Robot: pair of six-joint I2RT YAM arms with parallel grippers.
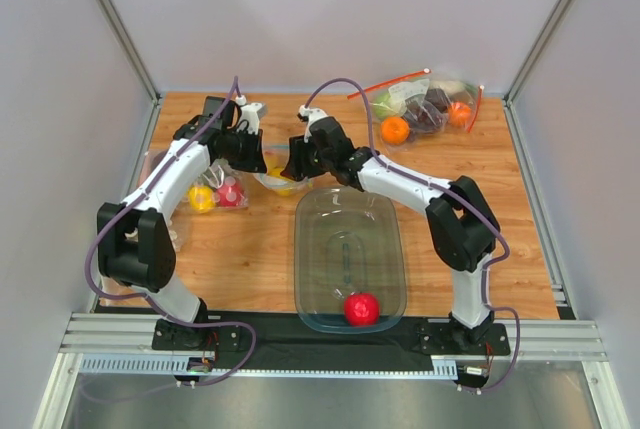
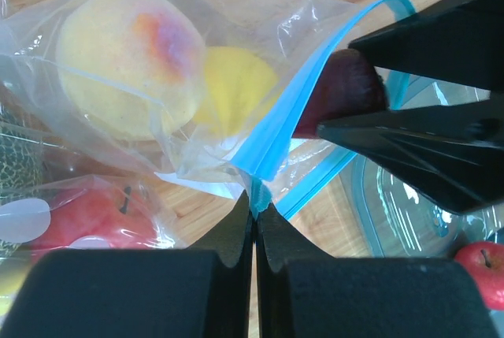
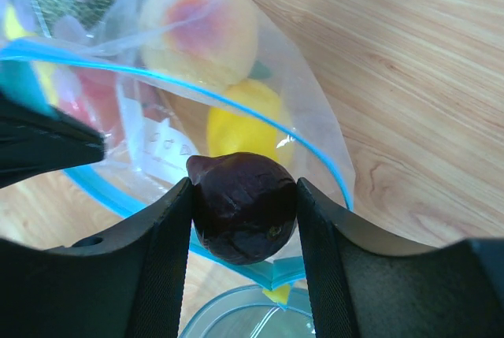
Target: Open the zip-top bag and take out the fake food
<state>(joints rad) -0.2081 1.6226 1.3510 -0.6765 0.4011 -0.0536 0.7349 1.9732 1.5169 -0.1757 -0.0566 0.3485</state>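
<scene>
Plum removal: your right gripper (image 3: 244, 188) clamps the plum (image 3: 244, 213) at the mouth of the zip-top bag (image 2: 189, 157); left gripper (image 2: 253, 209) pinches its blue strip (image 2: 268, 145). Next, lift it clear.

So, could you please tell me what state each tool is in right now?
Left tool: closed, pinching the zip-top bag by its blue strip.
Right tool: closed on the plum.

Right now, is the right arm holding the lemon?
No, the right arm's jaws clamp the dark plum; the lemon sits in the zip-top bag.
</scene>
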